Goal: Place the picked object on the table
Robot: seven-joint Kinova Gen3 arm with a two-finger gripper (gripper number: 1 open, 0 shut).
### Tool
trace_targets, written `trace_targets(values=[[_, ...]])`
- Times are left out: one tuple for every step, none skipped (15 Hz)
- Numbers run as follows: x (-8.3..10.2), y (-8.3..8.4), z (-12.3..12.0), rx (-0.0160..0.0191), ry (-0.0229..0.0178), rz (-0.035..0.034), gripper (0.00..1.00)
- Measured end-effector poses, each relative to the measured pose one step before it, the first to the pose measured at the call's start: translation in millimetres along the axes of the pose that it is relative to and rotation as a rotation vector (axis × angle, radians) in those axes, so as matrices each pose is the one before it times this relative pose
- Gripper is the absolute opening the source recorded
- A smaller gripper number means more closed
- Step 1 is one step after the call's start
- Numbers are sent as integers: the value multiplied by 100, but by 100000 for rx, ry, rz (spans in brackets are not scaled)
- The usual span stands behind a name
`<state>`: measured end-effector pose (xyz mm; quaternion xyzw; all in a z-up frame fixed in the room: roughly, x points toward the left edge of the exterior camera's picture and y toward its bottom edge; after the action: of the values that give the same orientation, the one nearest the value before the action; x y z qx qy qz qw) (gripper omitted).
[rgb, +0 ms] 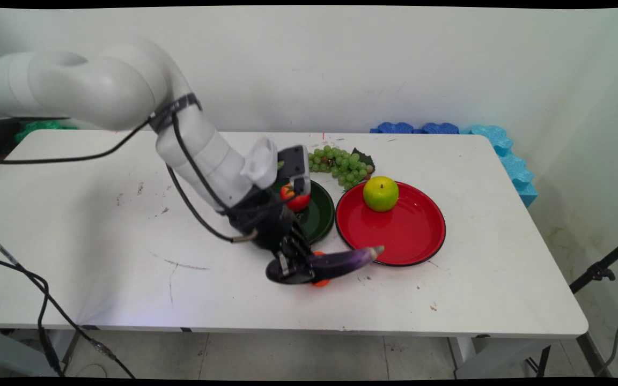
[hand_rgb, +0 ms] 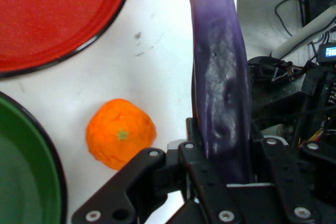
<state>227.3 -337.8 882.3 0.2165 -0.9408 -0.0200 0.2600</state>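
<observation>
Gripper: the gripper (rgb: pixel 294 266) is seen low over the bench (rgb: pixel 100 225), its fingers (hand_rgb: pixel 197 145) clenched on the thick end of a purple eggplant (rgb: pixel 341 261).
Eggplant: it is held roughly level, the pale tip reaching toward the near rim of the red plate (rgb: pixel 411 236); it is clear of the bench.
Orange: a small orange (hand_rgb: pixel 121 132) is seen on the bench just beside the fingers, partly hidden under the eggplant in the main view.
Red plate: a green apple (rgb: pixel 380 193) is carried on its far side.
Green plate (rgb: pixel 322 214): a red tomato (rgb: pixel 295 198) is on it, partly hidden by the arm.
Grapes: a bunch of green grapes (rgb: pixel 341 164) lies behind both plates.
Progress: the eggplant is grasped but not set on either plate.
</observation>
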Motion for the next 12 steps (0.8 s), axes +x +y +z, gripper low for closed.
trace_targets(values=[[-182, 255, 383, 155, -196, -97, 0], [-178, 217, 420, 148, -193, -58, 0], [-206, 224, 503, 228, -187, -2, 0], [-211, 174, 522, 328, -204, -45, 0], [-143, 137, 533, 317, -113, 37, 0], [-102, 91, 346, 235, -78, 47, 0], [-134, 152, 600, 404, -9, 22, 0], [-77, 120, 511, 259, -21, 5, 0], [-17, 76, 346, 156, -24, 27, 0], [-25, 116, 482, 229, -6, 5, 0], [3, 146, 607, 278, 28, -16, 0], [22, 92, 424, 202, 23, -13, 0]])
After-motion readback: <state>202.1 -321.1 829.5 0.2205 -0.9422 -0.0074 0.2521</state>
